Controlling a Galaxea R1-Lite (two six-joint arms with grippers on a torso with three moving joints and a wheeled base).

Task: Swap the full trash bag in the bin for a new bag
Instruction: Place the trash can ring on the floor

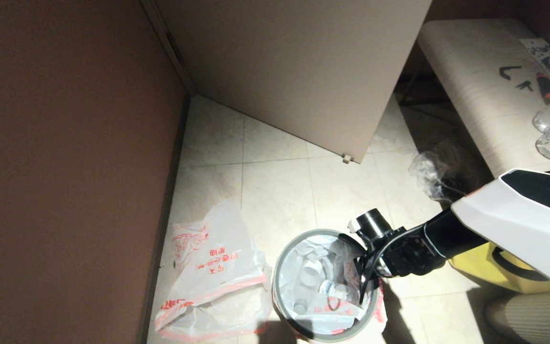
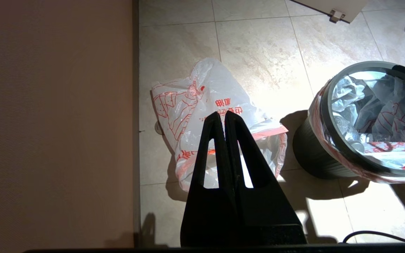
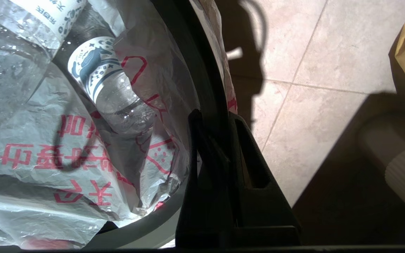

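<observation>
The small grey bin [image 1: 277, 282] stands on the tiled floor with its thin hoop [image 3: 195, 63] on top. Inside sits the full trash bag [image 1: 313, 286], with clear bottles showing through the film and its red-orange hem folded over the rim. My right gripper [image 1: 363, 282] is at the bin's right edge, one finger inside and one outside, shut on the hoop [image 1: 368, 267]. The slack new bag [image 1: 213, 277] lies on the floor left of the bin. My left gripper [image 2: 223, 113] hangs shut and empty above the new bag [image 2: 185, 102]; it is outside the head view.
A brown wall [image 1: 65, 167] runs close along the left, and a beige door panel [image 1: 294, 71] stands behind. A yellow tote [image 1: 504, 272] and a small clear bag [image 1: 435, 174] with dark items lie right of the bin. A bench [image 1: 475, 86] carries clear cups.
</observation>
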